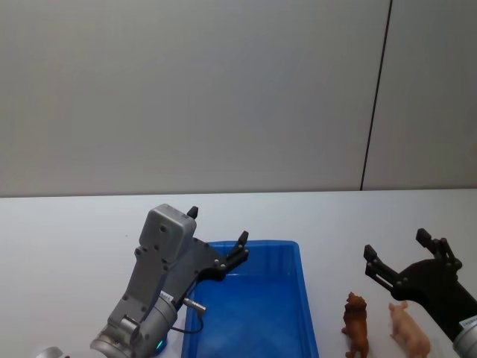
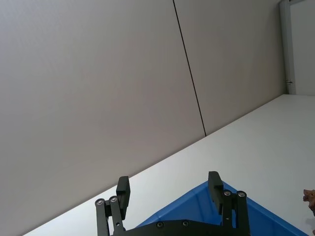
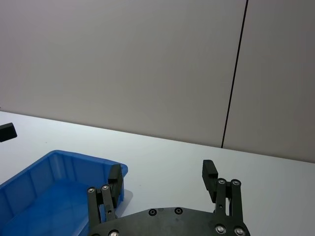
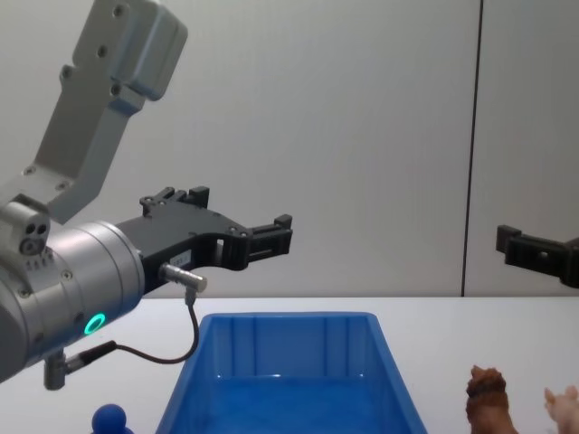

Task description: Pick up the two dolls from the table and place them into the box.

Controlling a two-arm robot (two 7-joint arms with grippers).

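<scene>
A plain grey-beige wall (image 1: 186, 89) of 2 panels rises behind the white surface (image 1: 74, 224), split by 1 thin dark vertical seam (image 1: 376, 97). The left wrist view shows a pale door frame (image 2: 284, 44) at the wall's end. Lighting is even.

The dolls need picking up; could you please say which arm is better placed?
Probably right: the right hand hovers open near the lion and pig, right of the box, while the left hand is over the box's left side.
</scene>
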